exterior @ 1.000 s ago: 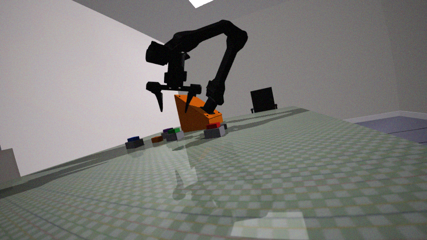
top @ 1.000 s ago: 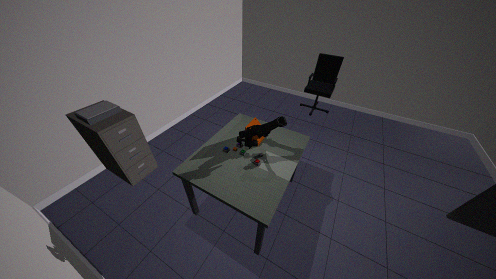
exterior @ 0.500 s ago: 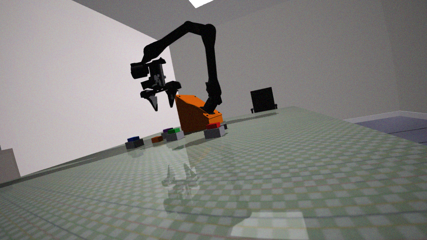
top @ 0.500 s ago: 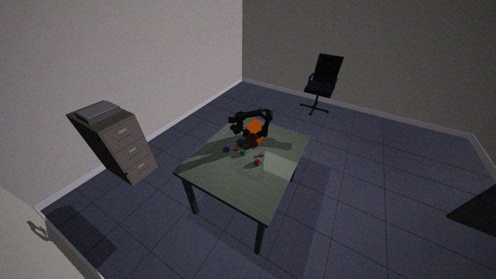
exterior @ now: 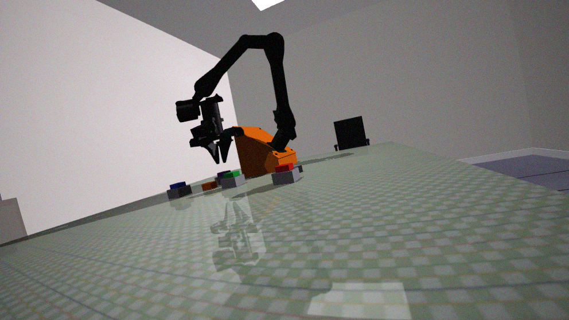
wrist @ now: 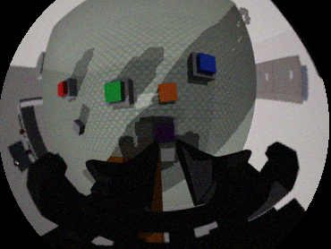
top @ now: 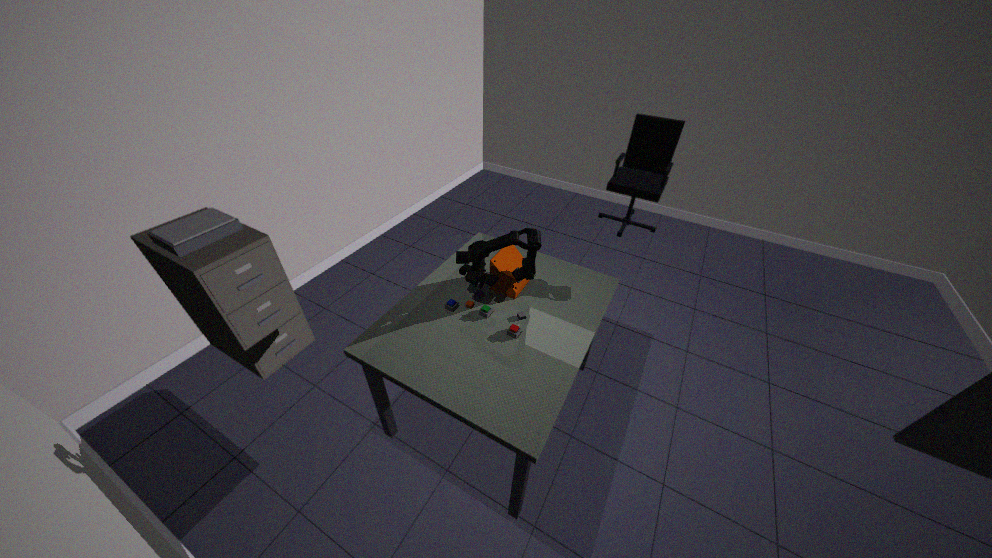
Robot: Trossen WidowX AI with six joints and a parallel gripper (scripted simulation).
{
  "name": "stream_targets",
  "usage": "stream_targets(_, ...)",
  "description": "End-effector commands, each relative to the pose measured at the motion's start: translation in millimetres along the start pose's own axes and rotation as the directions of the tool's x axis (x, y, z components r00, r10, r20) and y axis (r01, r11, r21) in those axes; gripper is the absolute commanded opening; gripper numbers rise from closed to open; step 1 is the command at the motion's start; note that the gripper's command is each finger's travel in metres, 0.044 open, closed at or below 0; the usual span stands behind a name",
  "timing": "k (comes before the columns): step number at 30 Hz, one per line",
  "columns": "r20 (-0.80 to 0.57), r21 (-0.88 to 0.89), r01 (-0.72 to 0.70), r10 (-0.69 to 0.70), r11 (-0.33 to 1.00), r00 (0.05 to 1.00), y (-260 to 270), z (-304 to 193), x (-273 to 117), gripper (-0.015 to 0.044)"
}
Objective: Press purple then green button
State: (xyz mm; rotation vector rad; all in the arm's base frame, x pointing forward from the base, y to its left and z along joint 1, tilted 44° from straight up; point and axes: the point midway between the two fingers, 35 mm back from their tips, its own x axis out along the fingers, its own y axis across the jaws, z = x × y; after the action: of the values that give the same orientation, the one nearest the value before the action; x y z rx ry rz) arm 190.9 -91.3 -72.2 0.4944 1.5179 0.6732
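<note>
Purple button is mostly hidden behind the green button; the gripper's fingers partly cover it in the wrist view.

We are looking at an office, sparsely furnished. A grey metal filing cabinet with three drawers stands by the pale wall, tilted off the vertical, with a flat grey tray or device on top. A black swivel chair on a star base sits alone near the far wall. The floor is laid in dark blue-grey tiles with a pale skirting board along the walls. In the middle we see a green-topped table on dark legs, and a dark desk corner pokes in at the right edge.
</note>
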Motion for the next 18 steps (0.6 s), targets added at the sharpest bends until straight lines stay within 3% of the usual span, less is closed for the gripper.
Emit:
stream_targets(1, 0.002, 0.006, -0.007, 0.007, 1.000, 1.000, 1, -1, 2, 0.0020)
stream_targets(18, 0.002, 0.006, -0.007, 0.007, 1.000, 1.000, 1, 0, 21, 0.0020)
